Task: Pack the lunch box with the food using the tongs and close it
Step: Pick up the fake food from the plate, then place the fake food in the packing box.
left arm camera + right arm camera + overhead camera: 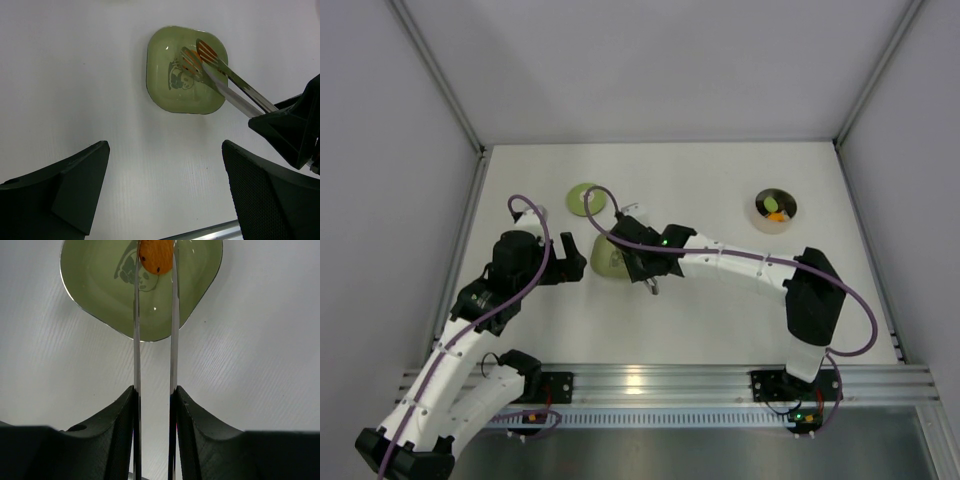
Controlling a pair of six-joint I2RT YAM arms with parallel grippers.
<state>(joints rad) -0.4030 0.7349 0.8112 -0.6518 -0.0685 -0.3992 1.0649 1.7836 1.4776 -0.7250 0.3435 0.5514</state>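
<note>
**Step in hand:** grip one food piece with the tongs and carry it to the box.

1. **Squeeze.** My right pincer [155,392] clamps the tongs [136,340] by their two arms, one arm against each finger. The arms run almost parallel with a narrow gap between them. Their tips bracket the orange piece [156,257] over the plate [95,300]. I judge that the squeeze should stop once the piece is firm, since more pressure may squash it or shoot it out sideways.
2. **Lift.** Raise straight up before moving across, so that the tips clear the plate rim. I cannot tell whether the piece rests on the plate or hangs just above it.
3. **Carry.** The box [775,210] stands at the far right of the table [720,320], well apart from the plate. It is open, with green and orange pieces inside. Hold the tongs level and the grip pressure constant during travel. Any slackening would probably drop the piece on the table.
4. **Release.** Open only with the tips inside the box rim.

**Pincer state:** the right pincer is narrow, closed on the tongs, and touches nothing else. My left pincer [165,170] stands wide, holds nothing, and hangs just left of the plate.

The lid [588,196] lies flat just beyond the plate, ready for closing the box later.
</note>
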